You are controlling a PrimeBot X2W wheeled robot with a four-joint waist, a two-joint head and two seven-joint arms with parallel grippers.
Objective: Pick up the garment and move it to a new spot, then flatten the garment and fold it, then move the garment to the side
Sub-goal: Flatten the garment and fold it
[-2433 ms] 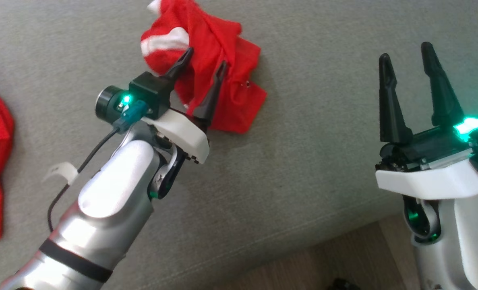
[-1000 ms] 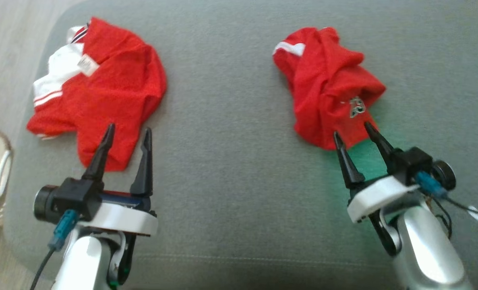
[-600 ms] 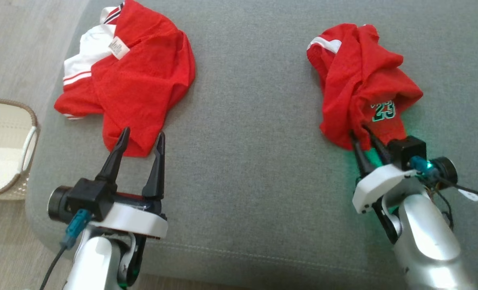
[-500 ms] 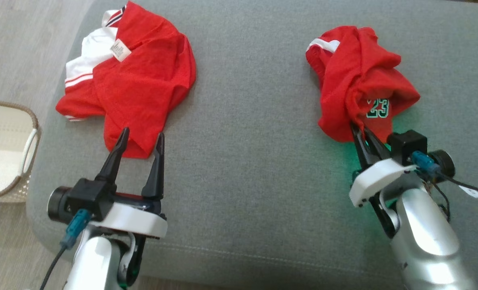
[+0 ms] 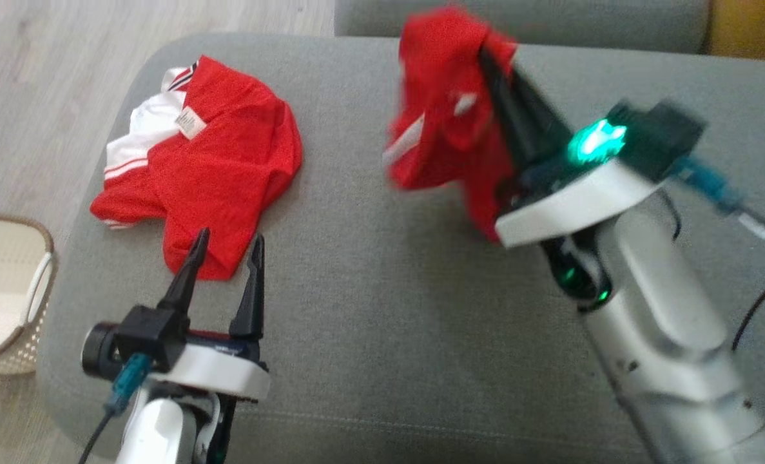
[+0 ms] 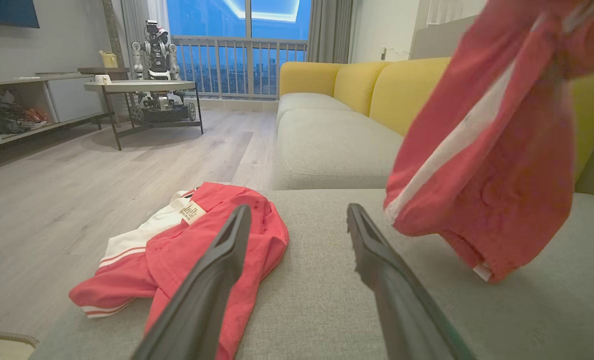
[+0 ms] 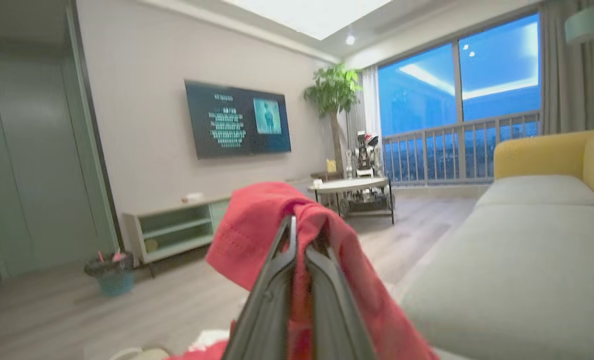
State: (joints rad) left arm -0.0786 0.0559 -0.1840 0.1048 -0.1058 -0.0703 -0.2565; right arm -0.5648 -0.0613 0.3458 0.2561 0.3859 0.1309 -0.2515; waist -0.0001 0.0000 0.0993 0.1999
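My right gripper (image 5: 485,55) is shut on a red garment (image 5: 443,122) with a white stripe and holds it in the air above the grey sofa seat (image 5: 382,309). The cloth drapes over the closed fingertips in the right wrist view, garment (image 7: 271,225), right gripper (image 7: 299,227). From the left wrist view the same garment (image 6: 487,165) hangs at the upper right, clear of the cushion. My left gripper (image 5: 227,241) stands open at the lower left, its tips just over the near edge of a second red and white garment (image 5: 208,161) lying on the seat. Left gripper (image 6: 297,215) holds nothing.
A woven basket (image 5: 2,296) sits on the wooden floor left of the sofa. The yellow sofa back (image 6: 402,85) rises behind the seat. A low table (image 6: 141,90) with another robot behind it stands across the room.
My right gripper closed on the garment's near edge and lifted it up and to the left, off the seat. The left gripper stayed open but rose a little and turned. The head camera shifted.
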